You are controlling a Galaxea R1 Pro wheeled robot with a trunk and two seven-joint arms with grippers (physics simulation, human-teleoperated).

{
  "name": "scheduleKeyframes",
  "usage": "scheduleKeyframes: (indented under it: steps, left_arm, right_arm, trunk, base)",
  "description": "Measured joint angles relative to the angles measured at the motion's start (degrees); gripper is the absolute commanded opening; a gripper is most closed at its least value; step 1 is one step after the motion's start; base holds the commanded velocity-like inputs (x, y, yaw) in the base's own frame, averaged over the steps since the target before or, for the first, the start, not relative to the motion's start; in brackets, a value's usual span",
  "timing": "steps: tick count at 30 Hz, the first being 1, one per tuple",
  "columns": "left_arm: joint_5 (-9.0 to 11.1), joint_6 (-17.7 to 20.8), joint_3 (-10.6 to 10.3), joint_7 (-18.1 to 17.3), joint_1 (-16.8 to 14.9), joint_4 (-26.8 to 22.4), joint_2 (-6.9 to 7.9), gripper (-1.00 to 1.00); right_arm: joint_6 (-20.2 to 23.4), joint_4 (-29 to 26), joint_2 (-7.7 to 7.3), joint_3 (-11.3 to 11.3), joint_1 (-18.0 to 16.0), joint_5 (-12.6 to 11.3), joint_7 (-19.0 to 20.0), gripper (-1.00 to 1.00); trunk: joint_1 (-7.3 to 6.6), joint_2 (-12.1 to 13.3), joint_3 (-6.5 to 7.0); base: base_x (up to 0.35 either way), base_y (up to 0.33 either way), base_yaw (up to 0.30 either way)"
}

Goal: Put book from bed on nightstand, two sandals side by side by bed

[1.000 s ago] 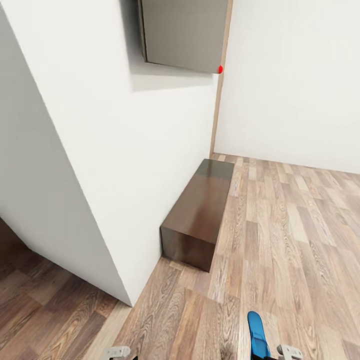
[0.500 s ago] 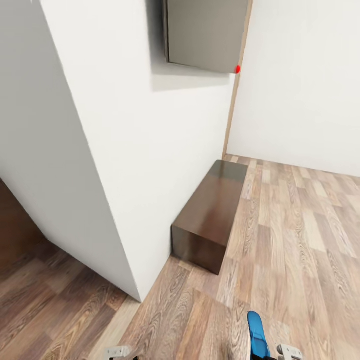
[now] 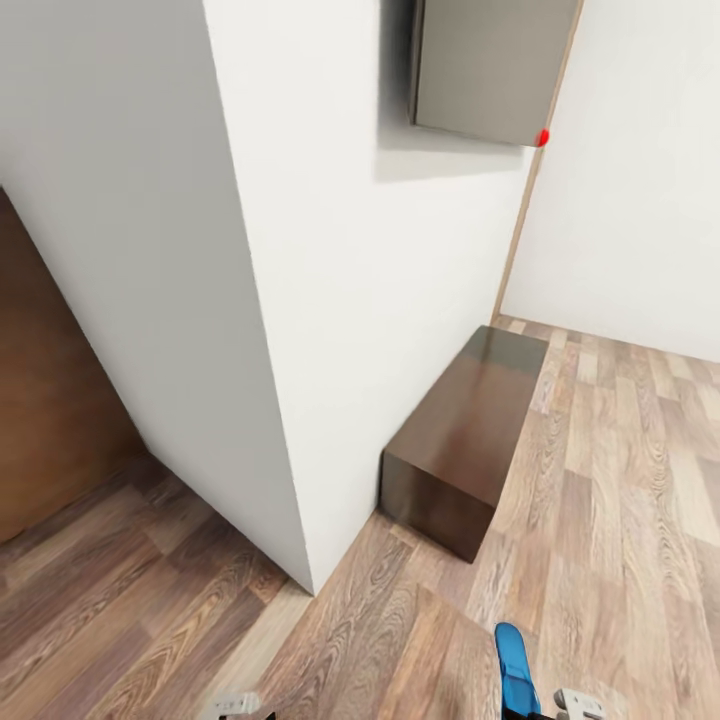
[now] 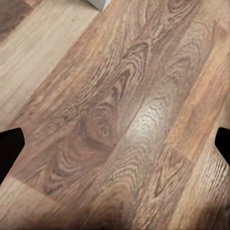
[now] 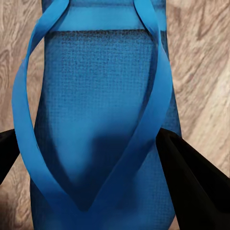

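I'm looking down at a white wall corner (image 3: pixel 290 420) jutting toward me, w/ wood-plank floor (image 3: pixel 620 520) on both sides. A low dark brown block (image 3: pixel 465 440) sits flush against the wall's right face, running away from me. Above it a grey panel (image 3: pixel 490 70) hangs on the wall, red dot (image 3: pixel 543 137) at its lower right corner. Far left, a brown wooden surface (image 3: pixel 50 400).

Sandal (image 3: pixel 517 668): blue, near bottom edge, right of centre. In the right wrist view the sandal (image 5: pixel 103 124) is close up, straps forming a V, and my right pincer (image 5: pixel 108 187) has a dark finger (image 5: pixel 196 177) on each side of it, pinching it.

Left pincer (image 4: pixel 115 143): spread wide, fingers at the frame's edges, just floor (image 4: pixel 120 115) between. A white wall corner (image 4: pixel 99 4) shows nearby.
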Motion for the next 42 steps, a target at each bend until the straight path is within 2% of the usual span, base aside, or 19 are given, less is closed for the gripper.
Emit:
scheduleKeyframes:
  steps: [35,42]
  left_arm:
    - [0.0,0.0,0.0,0.0,0.0,0.0,-0.01,1.0]
    - [0.0,0.0,0.0,0.0,0.0,0.0,-0.02,1.0]
  right_arm:
    - [0.0,0.0,0.0,0.0,0.0,0.0,-0.1,-1.0]
    - [0.1,0.0,-0.01,0.0,0.0,0.0,0.0,-1.0]
  trunk:
    - [0.0,0.0,0.0]
    - [0.0,0.0,0.0]
  base:
    - [0.0,0.0,0.291]
    - [0.0,0.0,0.111]
